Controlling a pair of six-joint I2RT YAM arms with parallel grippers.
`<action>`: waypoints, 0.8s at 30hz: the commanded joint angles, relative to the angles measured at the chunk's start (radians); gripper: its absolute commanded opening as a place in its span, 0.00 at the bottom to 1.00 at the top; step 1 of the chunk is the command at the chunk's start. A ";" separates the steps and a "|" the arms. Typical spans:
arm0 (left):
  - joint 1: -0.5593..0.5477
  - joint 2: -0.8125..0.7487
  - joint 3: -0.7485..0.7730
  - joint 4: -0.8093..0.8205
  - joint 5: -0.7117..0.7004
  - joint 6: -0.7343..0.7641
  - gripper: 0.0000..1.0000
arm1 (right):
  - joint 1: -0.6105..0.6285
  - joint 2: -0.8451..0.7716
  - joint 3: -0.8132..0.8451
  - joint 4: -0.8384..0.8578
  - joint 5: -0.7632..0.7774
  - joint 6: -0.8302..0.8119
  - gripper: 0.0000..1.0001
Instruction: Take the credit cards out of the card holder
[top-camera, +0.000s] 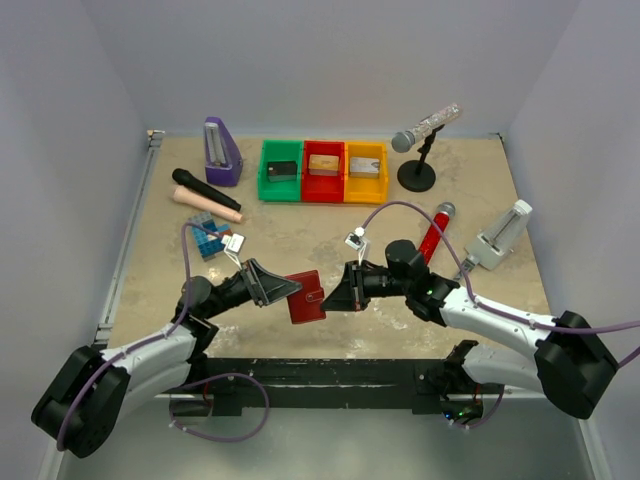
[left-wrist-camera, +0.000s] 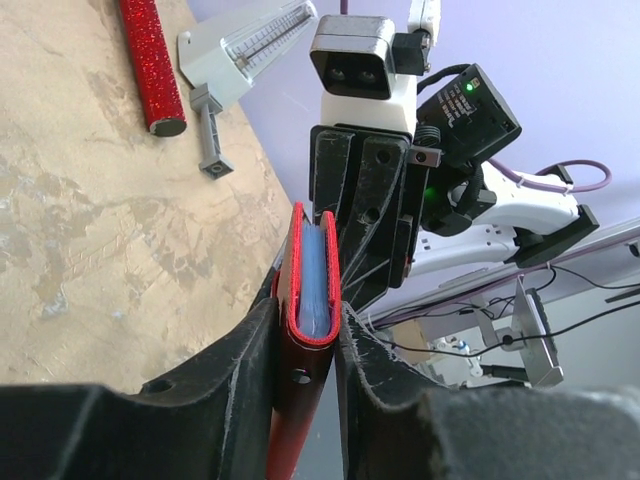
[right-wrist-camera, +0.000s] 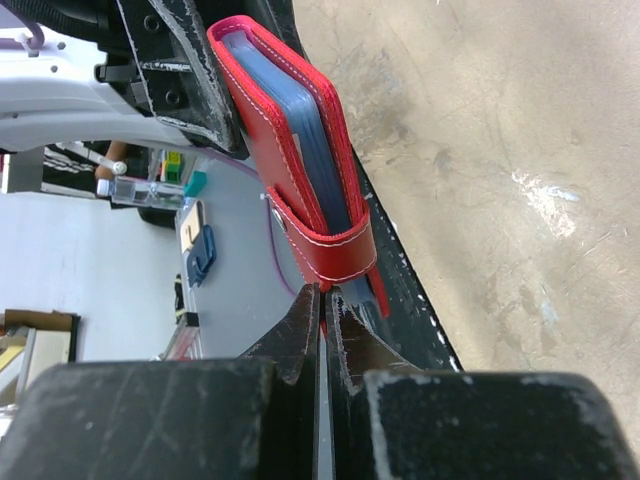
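Above the mottled beige table (top-camera: 300, 230), between lilac walls (top-camera: 330, 60), the left claw (top-camera: 292, 288) clamps the card holder (top-camera: 306, 300); the right claw (top-camera: 327, 297) is pinched closed.

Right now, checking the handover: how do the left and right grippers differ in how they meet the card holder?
The left gripper holds its jaws apart, one finger against each cover of the card holder; the right gripper has jaws shut thin at its snap-tab end. Seen from above, the left gripper reaches its left edge, the right gripper its right edge. Both meet the holder, strapped closed.
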 joint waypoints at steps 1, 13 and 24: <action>-0.004 -0.035 -0.050 0.007 -0.014 0.029 0.30 | 0.000 0.005 0.001 0.037 -0.002 -0.012 0.00; -0.002 -0.122 -0.024 -0.160 -0.022 0.089 0.04 | 0.002 -0.142 0.066 -0.222 0.091 -0.094 0.70; -0.101 -0.256 0.359 -1.156 -0.377 0.342 0.00 | 0.202 -0.160 0.464 -0.917 0.723 -0.381 0.72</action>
